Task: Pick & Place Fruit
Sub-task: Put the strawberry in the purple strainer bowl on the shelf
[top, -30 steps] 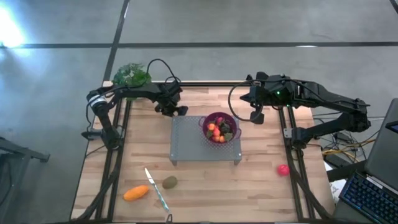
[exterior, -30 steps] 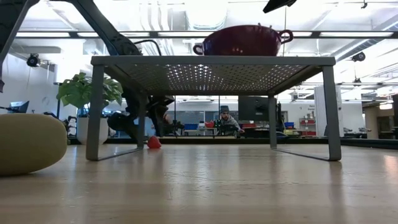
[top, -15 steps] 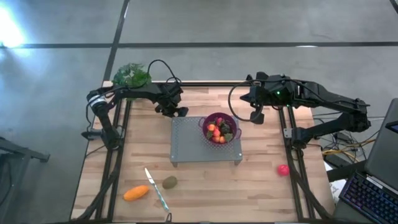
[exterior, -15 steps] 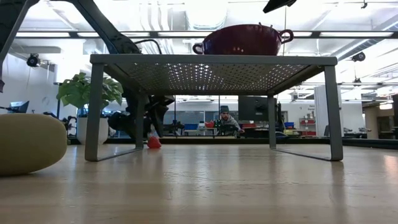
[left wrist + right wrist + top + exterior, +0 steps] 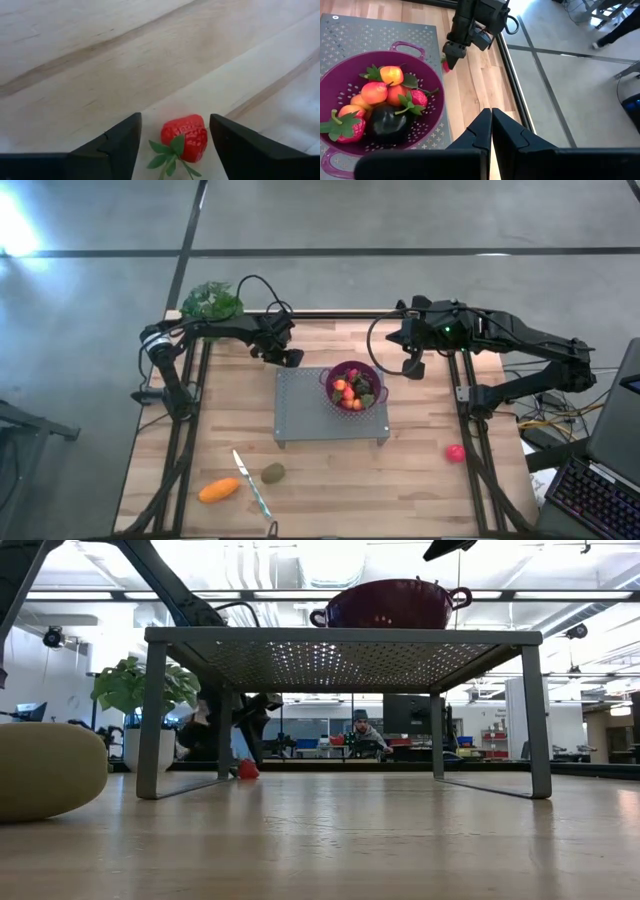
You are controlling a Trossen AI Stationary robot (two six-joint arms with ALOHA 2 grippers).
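Note:
A small red strawberry [image 5: 185, 136] with green leaves lies on the wooden table by the far left corner of the grey perforated rack [image 5: 300, 405]. My left gripper [image 5: 175, 120] is open and low over the table. One finger stands on each side of the strawberry, with a gap to each. On the rack sits a purple colander [image 5: 350, 65] holding strawberries, small orange fruit and a dark round one. My right gripper [image 5: 412, 368] is shut and hovers right of the colander. A brown-green oval fruit [image 5: 272, 472], an elongated orange one [image 5: 218, 490] and a pink-red ball [image 5: 455, 452] lie on the table.
A slim light-handled knife [image 5: 252, 485] lies between the orange fruit and the oval fruit near the table's near edge. A leafy green potted plant [image 5: 211, 300] stands at the far left corner. The rack's legs [image 5: 150, 715] stand close beside the strawberry [image 5: 247, 770].
My left gripper has moved a little toward the table's right, so that its open fingers now stand around the strawberry. The strawberry has stayed where it was.

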